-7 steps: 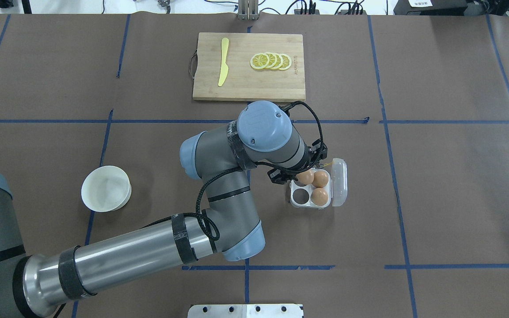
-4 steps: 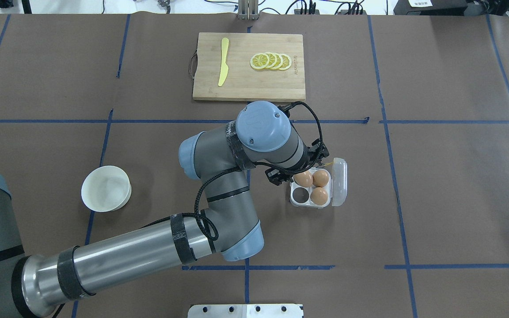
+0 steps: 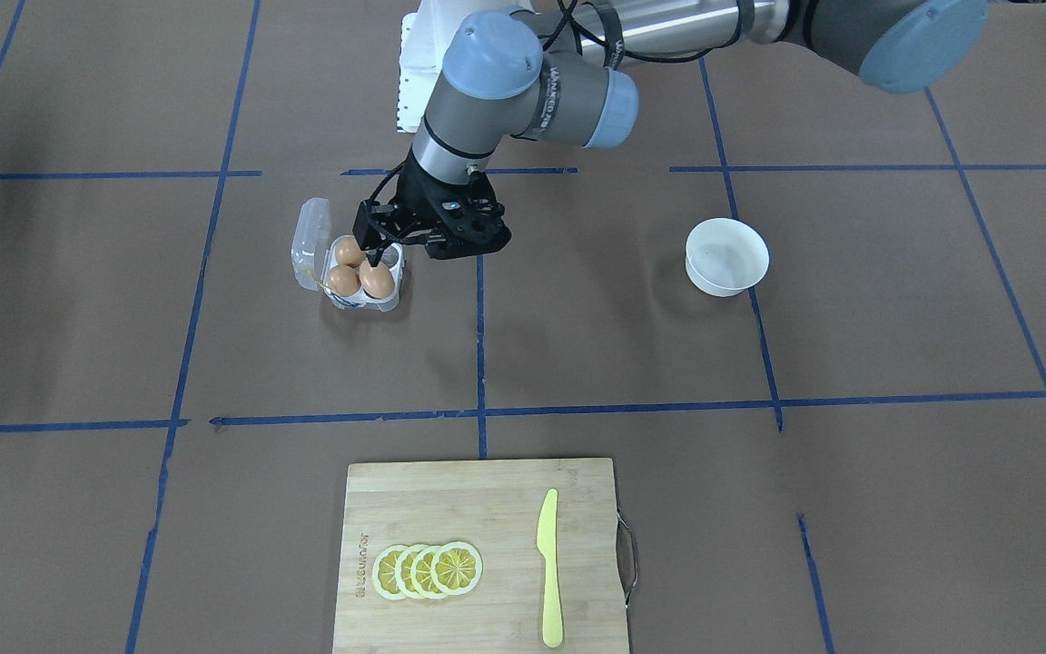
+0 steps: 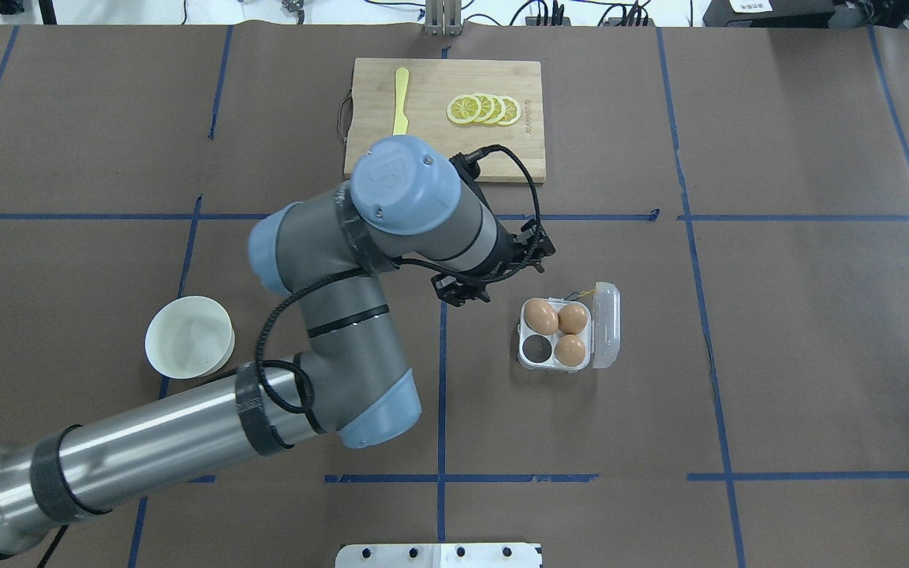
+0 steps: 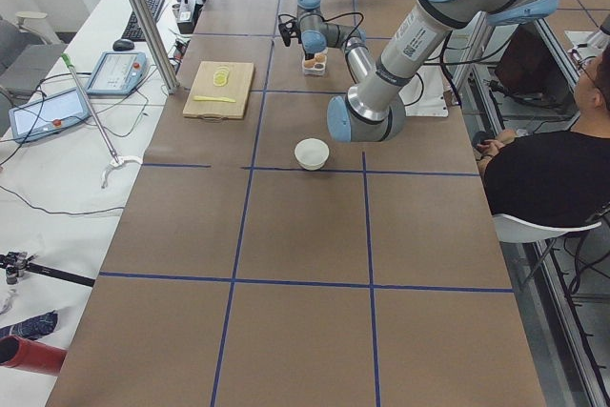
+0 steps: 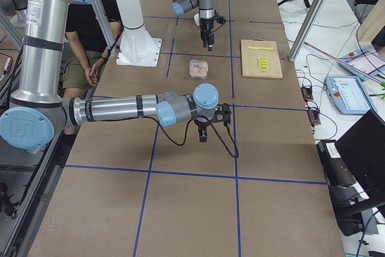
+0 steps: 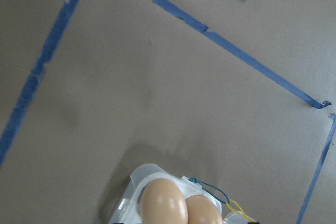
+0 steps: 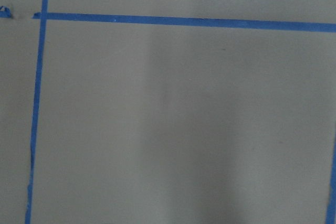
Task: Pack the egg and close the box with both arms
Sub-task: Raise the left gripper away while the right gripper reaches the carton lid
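Left claw (image 3: 428, 243) hangs apart, empty, beside the box (image 4: 607, 331) of three eggs (image 4: 541, 316); right claw (image 6: 203, 136) hangs wide open, empty

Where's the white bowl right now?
In the overhead view the white bowl sits on the table's left half, on the far side of the left arm and well left of the egg box.

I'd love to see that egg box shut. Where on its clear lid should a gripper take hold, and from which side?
Probably the free long edge of the lid, pinched across its thin wall from above, on the robot's right. It stands open there, hinged to the box along that side, with the eggs on the other.
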`<state>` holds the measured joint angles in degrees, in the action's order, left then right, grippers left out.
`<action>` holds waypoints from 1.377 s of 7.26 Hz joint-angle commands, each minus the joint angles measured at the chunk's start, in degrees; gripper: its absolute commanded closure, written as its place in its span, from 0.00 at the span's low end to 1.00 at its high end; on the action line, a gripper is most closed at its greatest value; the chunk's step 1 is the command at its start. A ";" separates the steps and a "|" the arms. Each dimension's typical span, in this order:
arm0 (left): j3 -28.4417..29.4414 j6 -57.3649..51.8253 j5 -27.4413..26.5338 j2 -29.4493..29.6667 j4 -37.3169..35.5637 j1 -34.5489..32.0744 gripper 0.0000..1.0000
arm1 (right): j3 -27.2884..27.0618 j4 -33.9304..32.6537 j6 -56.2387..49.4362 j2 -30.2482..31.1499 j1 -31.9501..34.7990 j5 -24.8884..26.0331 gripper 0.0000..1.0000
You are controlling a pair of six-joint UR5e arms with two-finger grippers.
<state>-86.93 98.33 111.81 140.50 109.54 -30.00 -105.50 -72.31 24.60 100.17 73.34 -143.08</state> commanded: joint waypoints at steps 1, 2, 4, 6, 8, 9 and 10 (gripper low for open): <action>-10.07 -8.47 3.67 -7.57 -4.95 -5.57 0.17 | -0.14 15.55 22.50 -0.50 -11.32 4.61 0.00; -12.36 -12.77 5.42 -10.65 -4.95 -9.16 0.17 | -0.23 21.54 33.56 -2.33 -18.95 11.78 0.00; -13.44 -20.59 6.58 -13.84 -4.95 -15.32 0.17 | -0.23 22.30 45.75 -9.16 -29.61 19.03 0.00; -13.44 -27.81 9.73 -17.17 -4.86 -20.25 0.17 | -0.23 21.43 57.79 -18.38 -41.91 29.47 0.00; -13.35 -33.36 9.66 -19.11 -4.86 -21.85 0.17 | -2.67 6.75 60.57 -31.89 -43.99 31.63 0.00; -13.44 -33.46 9.66 -19.82 -4.51 -21.94 0.17 | -6.70 -3.09 60.57 -36.32 -43.81 31.63 0.00; -13.53 -33.46 9.66 -19.91 -4.51 -22.12 0.17 | -9.78 -6.58 60.57 -37.15 -42.42 31.46 0.00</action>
<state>-100.37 65.32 121.44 121.03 104.92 -51.84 -111.41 -71.80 84.93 66.23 30.03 -111.65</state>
